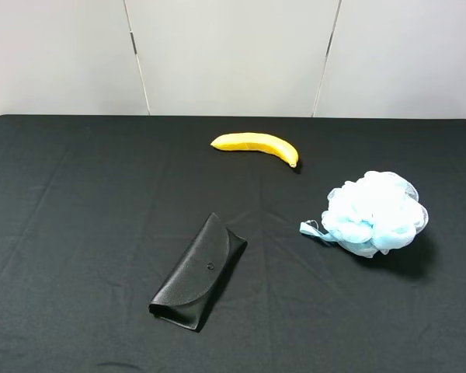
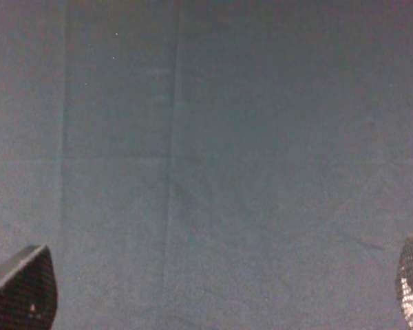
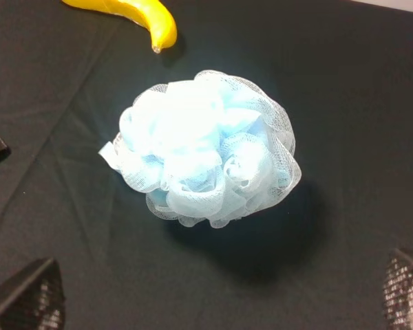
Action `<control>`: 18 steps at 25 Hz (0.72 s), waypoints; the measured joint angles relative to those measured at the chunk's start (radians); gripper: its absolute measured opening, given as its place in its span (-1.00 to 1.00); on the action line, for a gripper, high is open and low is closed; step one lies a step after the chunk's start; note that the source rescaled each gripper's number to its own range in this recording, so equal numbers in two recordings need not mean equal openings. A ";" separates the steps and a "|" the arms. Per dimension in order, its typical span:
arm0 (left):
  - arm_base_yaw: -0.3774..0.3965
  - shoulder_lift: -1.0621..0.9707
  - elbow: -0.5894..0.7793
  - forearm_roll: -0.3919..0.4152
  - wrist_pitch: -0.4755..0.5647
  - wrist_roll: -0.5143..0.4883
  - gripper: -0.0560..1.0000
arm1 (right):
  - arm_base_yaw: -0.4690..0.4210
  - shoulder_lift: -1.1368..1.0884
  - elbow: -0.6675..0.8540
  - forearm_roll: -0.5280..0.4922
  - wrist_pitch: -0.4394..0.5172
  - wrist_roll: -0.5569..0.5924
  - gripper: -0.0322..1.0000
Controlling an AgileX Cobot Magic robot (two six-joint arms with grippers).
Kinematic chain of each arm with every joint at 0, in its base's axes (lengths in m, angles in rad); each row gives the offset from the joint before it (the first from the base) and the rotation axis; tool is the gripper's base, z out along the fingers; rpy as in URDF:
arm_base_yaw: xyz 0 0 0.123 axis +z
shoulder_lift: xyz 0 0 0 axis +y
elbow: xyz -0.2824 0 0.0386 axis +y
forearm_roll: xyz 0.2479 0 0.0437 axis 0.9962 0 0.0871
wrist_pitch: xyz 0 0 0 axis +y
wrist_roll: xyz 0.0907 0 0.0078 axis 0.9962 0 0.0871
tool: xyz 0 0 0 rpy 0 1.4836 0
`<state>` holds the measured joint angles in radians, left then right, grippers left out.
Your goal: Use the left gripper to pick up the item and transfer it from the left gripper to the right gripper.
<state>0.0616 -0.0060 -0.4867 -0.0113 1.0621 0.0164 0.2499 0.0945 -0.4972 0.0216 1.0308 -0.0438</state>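
The item, a fluffy light-blue and white mesh pouf [image 1: 375,213], lies on the black tablecloth at the right, its pale blue ribbon loop [image 1: 311,231] pointing left. It fills the middle of the right wrist view [image 3: 205,150]. My right gripper [image 3: 217,295] hangs above it, open and empty, with only its two fingertips [image 3: 27,299] showing at the frame corners. My left gripper [image 2: 217,295] is open and empty over bare cloth, with fingertips [image 2: 20,292] wide apart. Neither arm shows in the exterior high view.
A yellow banana [image 1: 256,145] lies at the back centre and also shows in the right wrist view [image 3: 134,15]. A flat black glasses case [image 1: 199,272] lies left of the pouf, near the front. The black cloth [image 1: 78,217] covers the whole table.
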 joint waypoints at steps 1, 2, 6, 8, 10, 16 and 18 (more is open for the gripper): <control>0.000 0.000 0.000 0.000 0.000 0.000 0.97 | 0.000 0.000 0.000 0.000 0.000 0.000 1.00; 0.000 0.000 0.000 0.000 0.000 0.000 0.97 | 0.000 0.000 0.000 0.000 0.000 0.000 1.00; 0.000 0.000 0.000 0.000 0.000 0.000 0.97 | 0.000 0.000 0.000 0.000 0.000 0.000 1.00; 0.000 0.000 0.000 0.000 -0.001 0.000 0.97 | -0.005 0.000 0.000 0.000 -0.001 0.000 1.00; 0.000 0.000 0.000 0.000 -0.001 0.000 0.97 | -0.035 0.000 0.000 0.000 -0.002 0.000 1.00; 0.000 0.000 0.000 0.000 -0.001 0.000 0.97 | -0.191 -0.066 0.000 0.000 -0.015 0.000 1.00; 0.000 0.000 0.000 0.000 -0.001 0.000 0.97 | -0.239 -0.095 0.000 0.000 -0.016 0.000 1.00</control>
<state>0.0616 -0.0060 -0.4867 -0.0113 1.0612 0.0164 0.0108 -0.0010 -0.4972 0.0216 1.0151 -0.0438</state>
